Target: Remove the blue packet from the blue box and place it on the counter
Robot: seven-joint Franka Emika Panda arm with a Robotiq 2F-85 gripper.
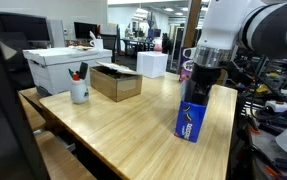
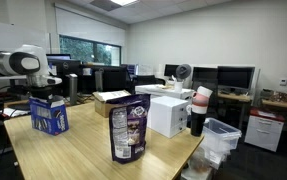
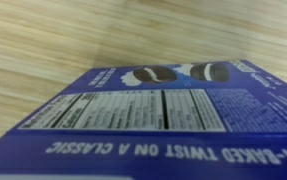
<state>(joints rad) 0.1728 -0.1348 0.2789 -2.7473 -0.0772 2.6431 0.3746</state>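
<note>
The blue box (image 1: 193, 120) stands upright on the light-wood counter (image 1: 133, 125), near its edge; it also shows in an exterior view (image 2: 49, 116). My gripper (image 1: 196, 88) is right at the box's open top, seen in both exterior views (image 2: 45, 93). Its fingertips are hidden, so I cannot tell whether they are open or shut. The wrist view is filled by the box's printed side (image 3: 153, 115), with counter (image 3: 63, 35) behind it and no jaws showing. A glossy purplish-blue packet (image 2: 129, 128) stands upright on the counter, well apart from the box.
A brown cardboard box (image 1: 116, 82), a white mug with pens (image 1: 79, 91) and a white storage box (image 1: 68, 62) sit along the far side. A white box (image 2: 169, 115) and a dark cup (image 2: 198, 112) stand near the packet. Desks and monitors surround the counter.
</note>
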